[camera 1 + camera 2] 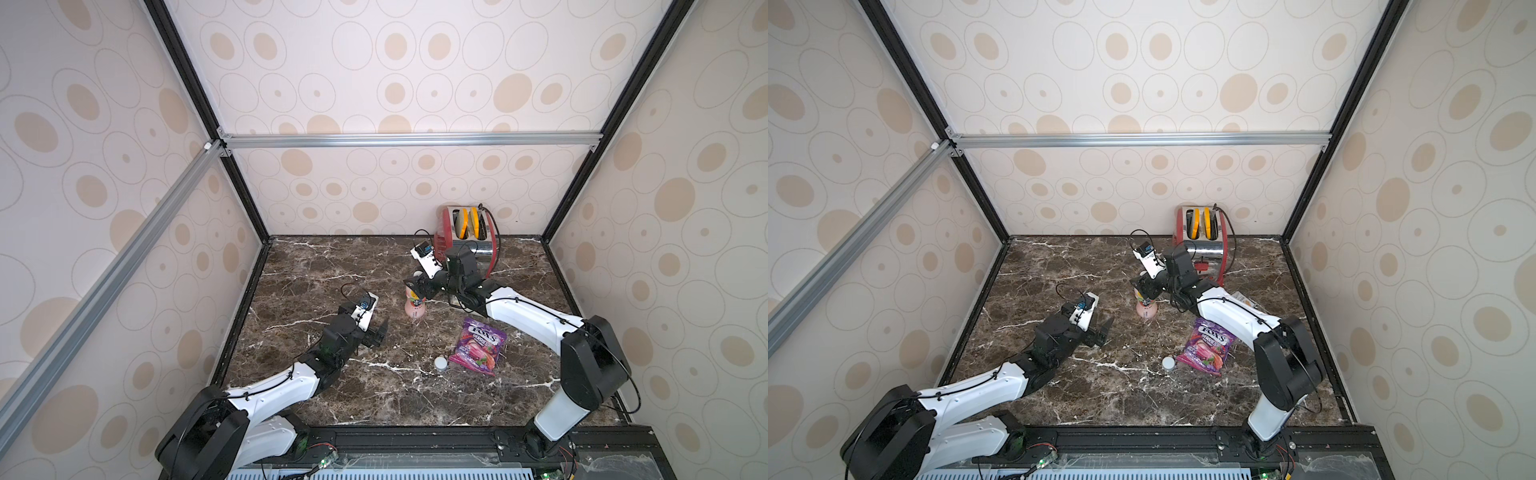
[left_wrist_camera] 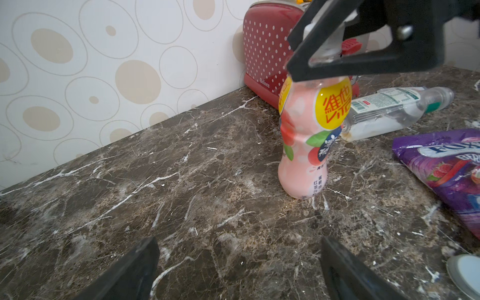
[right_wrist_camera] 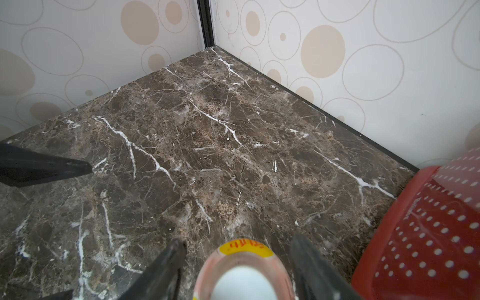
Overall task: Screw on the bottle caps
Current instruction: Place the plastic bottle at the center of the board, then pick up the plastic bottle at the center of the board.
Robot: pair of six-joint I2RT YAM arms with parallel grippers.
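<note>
The pink bottle [image 1: 414, 311] [image 1: 1146, 311] [image 2: 304, 145] stands upright mid-table. A white cap [image 3: 244, 283] sits on its neck. My right gripper [image 1: 415, 289] [image 1: 1144, 289] [image 3: 240, 241] hovers over the bottle's top, open, with one finger on either side of the cap and a gap to each. The other white cap [image 1: 440, 364] [image 1: 1168, 363] [image 2: 465, 272] lies on the table beside the candy bag. The clear bottle [image 2: 389, 111] lies on its side to the right of the pink one, mostly hidden by the right arm in both top views. My left gripper [image 1: 380, 330] [image 1: 1104, 330] [image 2: 239, 259] is wide open and empty, left of the pink bottle.
A red dotted toaster [image 1: 465, 237] [image 1: 1202, 237] [image 2: 265, 52] [image 3: 428, 233] stands at the back wall, close behind the right gripper. A purple candy bag [image 1: 478, 347] [image 1: 1206, 347] [image 2: 446, 166] lies front right of the pink bottle. Walls enclose the marble table [image 1: 311, 291] on three sides.
</note>
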